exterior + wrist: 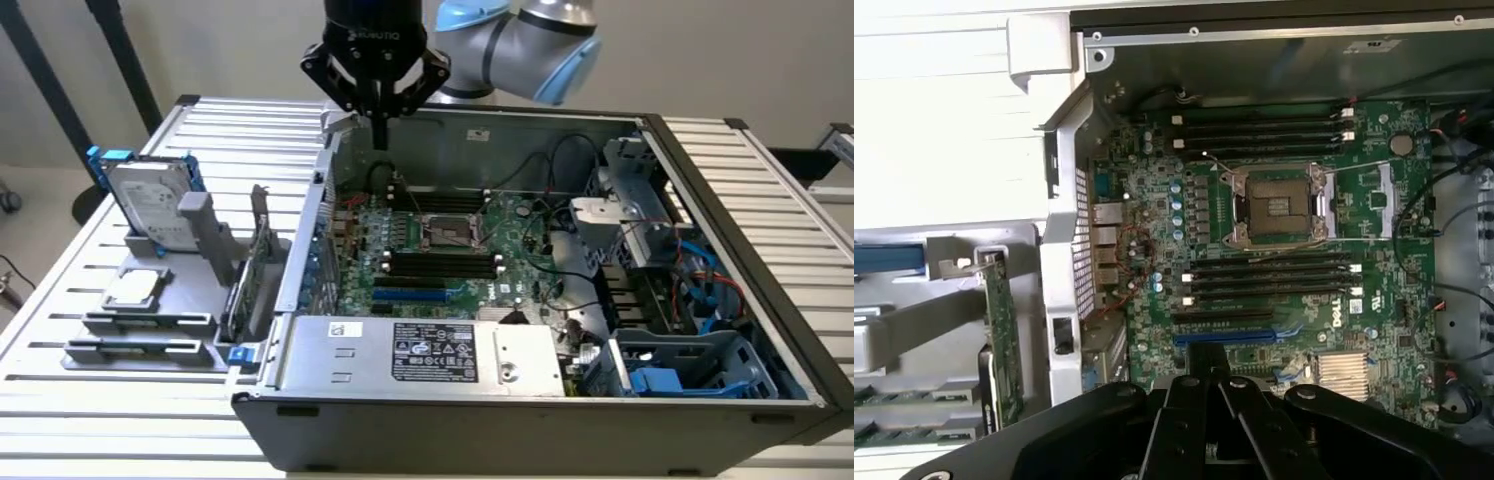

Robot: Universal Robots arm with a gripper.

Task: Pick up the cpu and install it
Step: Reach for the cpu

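Closed gripper (pixel 380 138) above open computer case (pixel 534 425); cpu (pixel 134 289) on rack (pixel 144 324) outside

I'm looking at an open PC case (pixel 534 430) lying on its side on a slatted white table (pixel 54 290). Its green motherboard (pixel 514 225) faces up, with rows of black memory slots (pixel 441 265) and a blue slot (pixel 407 295) just in front of them. A silver power supply (pixel 414 350) with a label runs along the case's near edge. Toward the exterior view's right I see a blue drive cage (pixel 681 375) and loose black cables (pixel 567 160). Left of the case, a hard drive (pixel 147 200) stands upright in a grey rack (pixel 200 240). An expansion card (pixel 254 270) stands on edge just beside the case wall.
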